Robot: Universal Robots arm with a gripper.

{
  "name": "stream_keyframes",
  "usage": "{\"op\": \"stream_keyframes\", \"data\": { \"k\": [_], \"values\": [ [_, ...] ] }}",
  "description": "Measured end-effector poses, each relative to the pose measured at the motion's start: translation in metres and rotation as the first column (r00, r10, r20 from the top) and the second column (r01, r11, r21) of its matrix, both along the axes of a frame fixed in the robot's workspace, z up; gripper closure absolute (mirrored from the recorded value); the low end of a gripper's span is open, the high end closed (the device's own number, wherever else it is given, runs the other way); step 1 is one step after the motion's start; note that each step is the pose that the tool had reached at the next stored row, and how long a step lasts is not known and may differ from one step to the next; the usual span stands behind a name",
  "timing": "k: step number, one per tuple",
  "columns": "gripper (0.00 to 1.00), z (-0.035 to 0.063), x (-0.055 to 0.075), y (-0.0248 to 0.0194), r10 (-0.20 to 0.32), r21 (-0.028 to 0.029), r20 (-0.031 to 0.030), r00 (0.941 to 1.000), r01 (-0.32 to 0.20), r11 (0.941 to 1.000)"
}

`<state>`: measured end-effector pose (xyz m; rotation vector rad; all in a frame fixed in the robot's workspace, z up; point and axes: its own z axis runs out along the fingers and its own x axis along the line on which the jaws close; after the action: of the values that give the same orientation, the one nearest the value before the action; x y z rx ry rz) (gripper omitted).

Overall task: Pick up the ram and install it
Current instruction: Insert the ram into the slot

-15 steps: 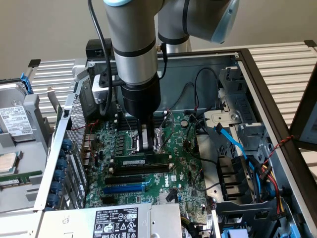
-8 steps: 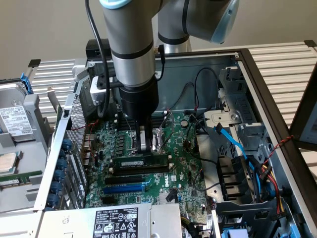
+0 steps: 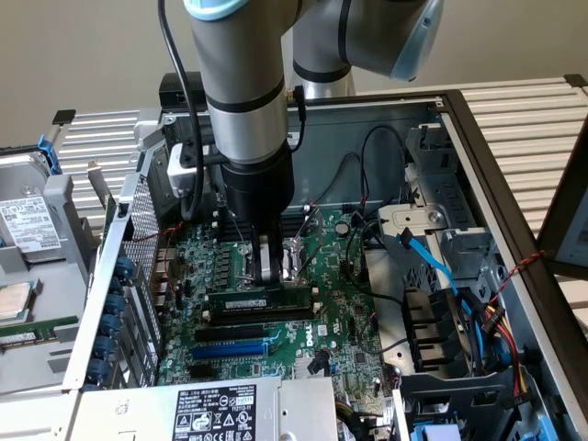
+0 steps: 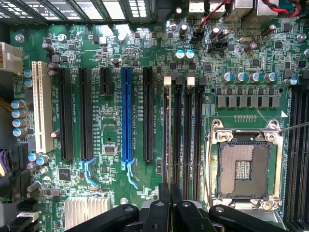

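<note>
Ram [image 3: 243, 300] (thin green stick, white sticker) stands on edge, pinched by end effector [image 3: 275, 277].

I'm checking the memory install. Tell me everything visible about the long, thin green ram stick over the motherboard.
The ram, a long, thin green circuit-board stick with a white sticker label and dark chips, stands on its long edge along a long black plastic slot on the large green motherboard. The wrist view shows it edge-on. The black gripper is above its middle, fingers seemingly closed on its top edge. Whether it is fully seated cannot be told.
</note>
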<state>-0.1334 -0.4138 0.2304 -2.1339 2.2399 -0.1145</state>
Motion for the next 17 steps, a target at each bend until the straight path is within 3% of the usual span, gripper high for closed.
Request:
{"op": "stream_keyframes", "data": {
  "k": [17],
  "values": [
    [0.87,-0.0017,-0.0003,0.0,0.0,0.0001,0.0069,1.0,0.0,1.0]
  ]
}}
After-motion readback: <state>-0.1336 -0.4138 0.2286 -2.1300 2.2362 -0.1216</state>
